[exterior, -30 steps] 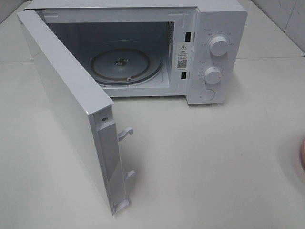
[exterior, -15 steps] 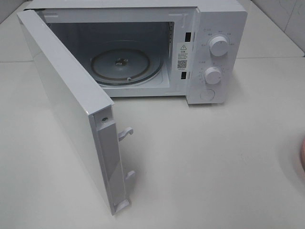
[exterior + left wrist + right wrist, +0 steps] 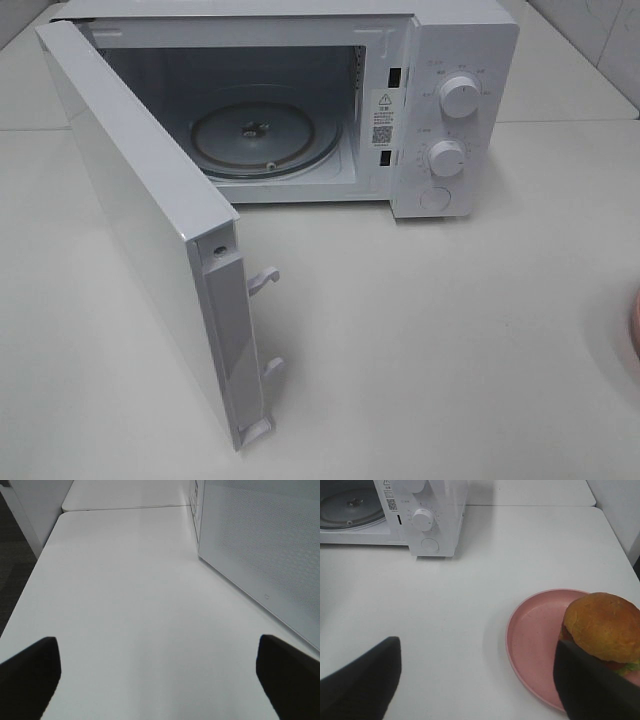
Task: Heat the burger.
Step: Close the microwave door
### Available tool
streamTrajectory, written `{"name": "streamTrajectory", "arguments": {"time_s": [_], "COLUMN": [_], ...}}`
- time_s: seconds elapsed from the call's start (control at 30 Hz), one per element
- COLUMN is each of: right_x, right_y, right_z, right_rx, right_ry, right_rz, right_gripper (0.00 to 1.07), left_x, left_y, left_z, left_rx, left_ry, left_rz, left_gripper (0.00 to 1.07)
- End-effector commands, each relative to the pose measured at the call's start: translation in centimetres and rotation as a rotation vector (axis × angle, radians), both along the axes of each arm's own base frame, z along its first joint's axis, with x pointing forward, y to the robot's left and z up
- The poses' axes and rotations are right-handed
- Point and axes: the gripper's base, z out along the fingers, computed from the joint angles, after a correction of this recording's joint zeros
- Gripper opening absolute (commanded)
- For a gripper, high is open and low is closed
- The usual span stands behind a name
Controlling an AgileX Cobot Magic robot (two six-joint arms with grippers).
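Left gripper [image 3: 159, 672] hovers over bare white table [image 3: 130, 605], two dark fingertips [image 3: 30, 672] spread wide, nothing between them. White microwave door [image 3: 260, 545] with dotted mesh panel stands alongside, its lower edge just above the table. A table seam crosses far back. Dark floor [image 3: 15, 565] beyond the table edge.

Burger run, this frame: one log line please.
door: open | turntable: bare | burger: on plate, outside microwave | left gripper: open, empty | right gripper: open, near burger
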Motion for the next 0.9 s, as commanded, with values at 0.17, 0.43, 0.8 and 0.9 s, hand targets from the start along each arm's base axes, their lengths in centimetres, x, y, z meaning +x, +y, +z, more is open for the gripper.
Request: {"name": "streamTrajectory", "arguments": {"time_s": [0.17,0.43,0.8,0.9], "right_x": [-0.43,-0.43,-0.43,-0.43], "right_y": [-0.08,-0.08,-0.08,-0.08], "right_z": [-0.06,-0.06,-0.06,-0.06], "right_rx": [0.009,0.008,0.008,0.008], "right_ry": [-0.026,-0.026,-0.026,-0.026], "right_rz": [-0.009,-0.008,-0.008,-0.008], "right_gripper": [0.76,0.76,0.76,0.76], "left_x": [-0.22,-0.22,-0.22,-0.22], "left_y": [0.02,0.02,0.02,0.02], "left_z": [-0.05,-0.05,-0.05,-0.05], "left_rx": [0.0,0.0,0.0,0.0], "left_ry": [-0.02,-0.02,-0.02,-0.02], "left_rz": [0.004,0.004,0.004,0.004], "left_gripper": [1.01,1.01,1.01,1.01]}}
